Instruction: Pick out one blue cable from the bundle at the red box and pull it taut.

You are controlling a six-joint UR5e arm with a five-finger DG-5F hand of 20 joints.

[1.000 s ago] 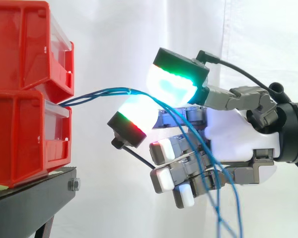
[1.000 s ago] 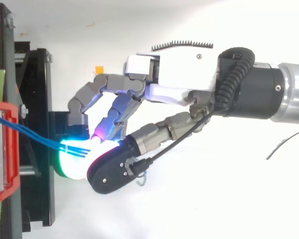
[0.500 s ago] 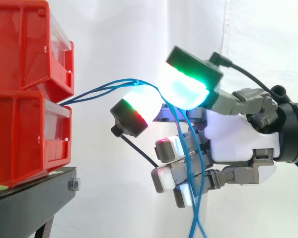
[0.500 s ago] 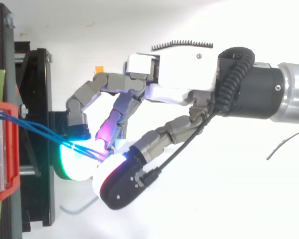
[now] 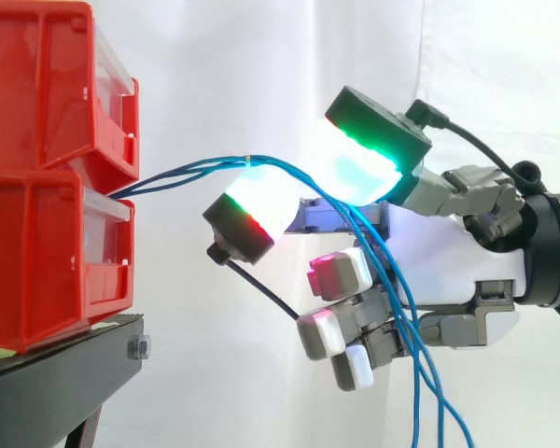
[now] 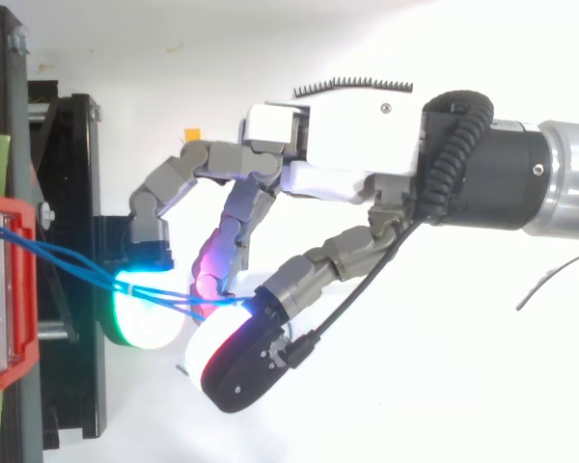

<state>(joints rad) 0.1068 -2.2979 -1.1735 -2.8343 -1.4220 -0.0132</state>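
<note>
Blue cables [image 5: 187, 169]: thin, light and limp, likely slick-jacketed, so apt to slide through a loose hold and to tangle with each other. Leaving the front edge of the red box [image 5: 37, 252] at the seam between its two stacked bins, above the black stand [image 5: 65, 373]; arching rightward, then hanging down in several strands past the palm. Best taken on a single strand just beyond the crest of the arch, pinched flat between pads, clear of its neighbours.

Robot hand [image 5: 448, 252] curled loosely round the whole bundle: draped over the white-and-red pad [image 5: 261, 201], passing under the green pad [image 5: 359, 173], no tight pinch visible between the two.

Against half a second ago: green pad slightly farther right, gap between the pads wider, arch lower and flatter, more strands hanging at the lower right.
</note>
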